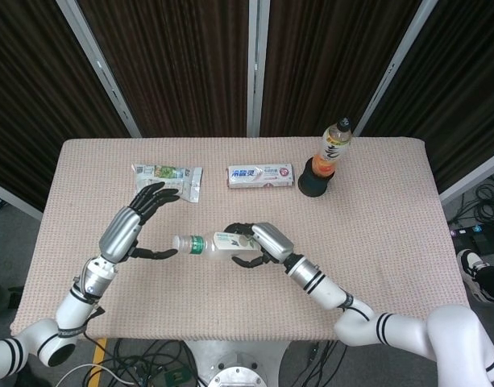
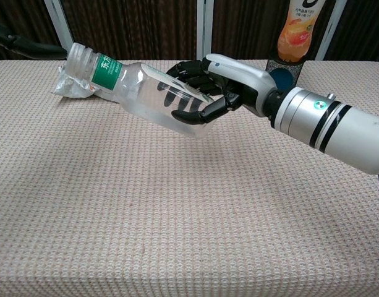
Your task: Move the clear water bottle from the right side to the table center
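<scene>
The right hand [image 1: 259,244] is a little below the middle of the head view, and its dark fingers [image 2: 198,111] are closed around the lower body of the bottle [image 1: 208,243]. The bottle is clear, with a green label near its neck. It lies almost sideways in the hand, with the neck pointing to the left of the frame and the base inside the palm. In the chest view the bottle [image 2: 136,83] is above the table [image 2: 177,216], tilted with the neck higher, and does not touch the cloth.

The left hand [image 1: 142,218] is at the left of the head view, just beside the neck of the bottle. Its fingers are spread apart and it holds nothing. The upper fingers point toward a snack packet [image 1: 168,177] in the upper left part of the table; I cannot tell if they touch it. The lower finger reaches toward the bottle's mouth, with a small gap.

Further up, near the middle, a toothpaste box [image 1: 260,176] lies flat. To its right an orange drink [image 1: 333,149] stands upright in a black holder [image 1: 315,181].
</scene>
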`<action>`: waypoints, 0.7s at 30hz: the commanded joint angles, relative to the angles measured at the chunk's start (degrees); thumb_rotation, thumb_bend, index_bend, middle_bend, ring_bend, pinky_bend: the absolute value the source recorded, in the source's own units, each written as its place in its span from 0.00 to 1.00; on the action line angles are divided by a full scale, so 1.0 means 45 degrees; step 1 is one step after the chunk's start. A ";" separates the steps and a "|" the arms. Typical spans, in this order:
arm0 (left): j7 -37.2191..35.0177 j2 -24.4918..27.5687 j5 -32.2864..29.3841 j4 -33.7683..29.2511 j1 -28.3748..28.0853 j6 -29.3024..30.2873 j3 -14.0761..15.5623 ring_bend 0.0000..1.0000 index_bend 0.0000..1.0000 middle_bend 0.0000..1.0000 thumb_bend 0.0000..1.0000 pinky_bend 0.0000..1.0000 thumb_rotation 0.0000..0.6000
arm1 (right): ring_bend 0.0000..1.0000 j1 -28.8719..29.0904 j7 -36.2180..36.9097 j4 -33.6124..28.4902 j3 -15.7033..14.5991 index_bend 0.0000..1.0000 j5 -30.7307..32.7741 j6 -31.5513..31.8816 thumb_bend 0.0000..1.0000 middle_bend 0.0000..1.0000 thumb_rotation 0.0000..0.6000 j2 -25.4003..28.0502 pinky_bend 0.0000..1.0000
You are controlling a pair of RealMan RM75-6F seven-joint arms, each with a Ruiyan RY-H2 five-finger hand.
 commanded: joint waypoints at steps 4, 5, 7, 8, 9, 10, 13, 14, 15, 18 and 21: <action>0.0074 0.0059 0.0018 0.0000 0.0014 -0.0042 0.0061 0.04 0.18 0.13 0.00 0.08 1.00 | 0.42 -0.0053 0.0127 -0.0033 0.0085 0.60 0.0023 0.0160 0.64 0.48 1.00 0.0061 0.47; 0.0099 0.0063 0.0010 0.0016 0.0016 -0.0075 0.0087 0.04 0.18 0.13 0.00 0.08 1.00 | 0.42 -0.0065 0.0154 -0.0058 0.0100 0.60 0.0017 0.0201 0.64 0.48 1.00 0.0093 0.47; 0.0231 0.0032 -0.0040 0.0068 0.0044 -0.0106 0.0116 0.04 0.18 0.13 0.00 0.08 1.00 | 0.42 -0.0096 0.0190 -0.0134 0.0112 0.60 -0.0023 0.0301 0.64 0.48 1.00 0.0179 0.47; 0.0301 0.0008 -0.0071 0.0092 0.0062 -0.0103 0.0118 0.04 0.18 0.13 0.00 0.08 1.00 | 0.42 -0.0111 0.0210 -0.0177 0.0111 0.60 -0.0040 0.0339 0.64 0.48 1.00 0.0217 0.47; 0.0345 -0.0026 -0.0122 0.0113 0.0081 -0.0103 0.0111 0.04 0.18 0.13 0.00 0.08 1.00 | 0.42 -0.0132 0.0226 -0.0234 0.0098 0.60 -0.0066 0.0384 0.64 0.48 1.00 0.0260 0.47; 0.0327 -0.0040 -0.0151 0.0109 0.0095 -0.0090 0.0102 0.04 0.18 0.13 0.00 0.08 1.00 | 0.42 -0.0143 0.0234 -0.0271 0.0086 0.60 -0.0087 0.0411 0.64 0.48 1.00 0.0286 0.47; 0.0301 -0.0072 -0.0197 0.0128 0.0105 -0.0038 0.0039 0.04 0.18 0.13 0.00 0.08 1.00 | 0.42 -0.0136 0.0231 -0.0370 0.0036 0.60 -0.0138 0.0391 0.64 0.48 1.00 0.0351 0.47; 0.0308 -0.0071 -0.0191 0.0125 0.0106 -0.0023 0.0029 0.04 0.18 0.13 0.00 0.08 1.00 | 0.42 -0.0125 0.0213 -0.0382 0.0021 0.60 -0.0144 0.0361 0.64 0.49 1.00 0.0355 0.47; 0.0302 -0.0063 -0.0168 0.0101 0.0106 0.0003 0.0022 0.04 0.18 0.13 0.00 0.08 1.00 | 0.42 -0.0106 0.0186 -0.0392 0.0008 0.60 -0.0147 0.0320 0.64 0.49 1.00 0.0353 0.47; 0.0297 -0.0035 -0.0117 0.0069 0.0088 0.0035 -0.0003 0.04 0.18 0.13 0.00 0.08 1.00 | 0.42 -0.0077 0.0121 -0.0390 -0.0006 0.60 -0.0143 0.0269 0.64 0.49 1.00 0.0311 0.47; 0.0324 -0.0011 -0.0028 -0.0014 0.0094 0.0083 0.0024 0.04 0.18 0.13 0.00 0.08 1.00 | 0.42 -0.0048 0.0087 -0.0344 0.0017 0.60 -0.0107 0.0227 0.64 0.49 1.00 0.0257 0.47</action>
